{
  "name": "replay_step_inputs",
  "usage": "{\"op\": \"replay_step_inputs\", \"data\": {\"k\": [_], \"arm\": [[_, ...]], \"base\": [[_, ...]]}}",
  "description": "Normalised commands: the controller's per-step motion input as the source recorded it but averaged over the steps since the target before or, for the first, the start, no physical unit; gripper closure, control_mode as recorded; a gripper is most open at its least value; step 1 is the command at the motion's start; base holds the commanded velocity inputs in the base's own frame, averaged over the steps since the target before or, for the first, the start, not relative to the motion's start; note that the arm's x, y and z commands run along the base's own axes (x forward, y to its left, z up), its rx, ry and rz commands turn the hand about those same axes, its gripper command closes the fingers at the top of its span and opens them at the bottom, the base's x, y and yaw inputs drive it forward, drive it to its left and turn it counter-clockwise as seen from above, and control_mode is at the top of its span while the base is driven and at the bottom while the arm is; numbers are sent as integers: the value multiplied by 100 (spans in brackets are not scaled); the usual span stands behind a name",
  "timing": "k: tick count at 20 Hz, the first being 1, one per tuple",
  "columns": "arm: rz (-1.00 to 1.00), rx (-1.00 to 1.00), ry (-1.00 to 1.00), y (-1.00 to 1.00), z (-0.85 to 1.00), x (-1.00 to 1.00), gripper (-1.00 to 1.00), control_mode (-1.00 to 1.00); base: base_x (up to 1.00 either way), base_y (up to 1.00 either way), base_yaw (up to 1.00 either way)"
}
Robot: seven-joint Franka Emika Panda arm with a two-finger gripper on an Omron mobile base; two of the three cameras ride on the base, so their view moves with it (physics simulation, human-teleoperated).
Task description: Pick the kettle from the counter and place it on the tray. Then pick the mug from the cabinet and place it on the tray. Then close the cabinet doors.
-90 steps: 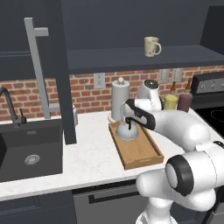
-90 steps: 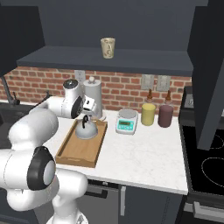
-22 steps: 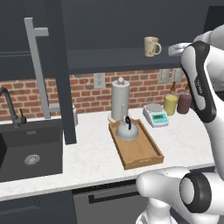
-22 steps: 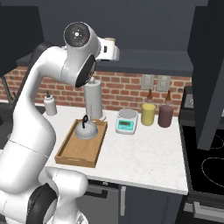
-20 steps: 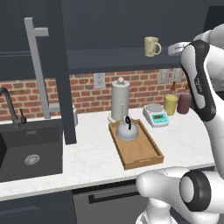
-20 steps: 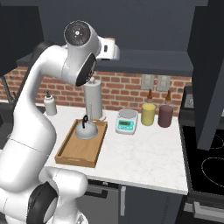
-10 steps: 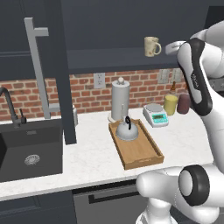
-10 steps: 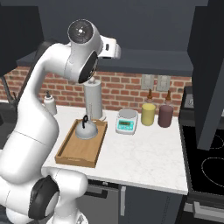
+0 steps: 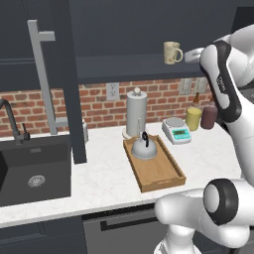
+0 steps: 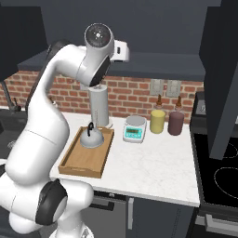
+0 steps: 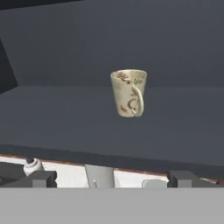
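Red brick backsplash (image 9: 106, 106), black sink (image 9: 33, 171) with faucet, dark stovetop (image 10: 218, 181).

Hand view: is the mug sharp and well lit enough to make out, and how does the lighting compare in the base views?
Hand view: mug evenly lit, slightly soft, against dim cabinet. Left base view: counter bright, kettle with faint sheen, no glare. Right base view: tray crisp, soft shadows.

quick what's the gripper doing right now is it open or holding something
Gripper: open, holding nothing; it faces the mug on the cabinet shelf, not touching it.
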Motion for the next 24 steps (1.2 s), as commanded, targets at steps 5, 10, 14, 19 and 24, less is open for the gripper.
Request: {"op": "replay_step_inputs", "data": {"k": [5, 10, 14, 19, 24], "arm": [[12, 1, 0, 0, -9, 40, -100, -100], [2, 0, 0, 0, 0, 39, -100, -100], [0, 0, 0, 0, 0, 34, -100, -100], [0, 0, 0, 0, 0, 31, -100, -100], [0, 0, 0, 0, -2, 32, -100, -100]], "base": [[0, 0, 0], [0, 0, 0], [0, 0, 0], [0, 0, 0], [0, 0, 0]]}}
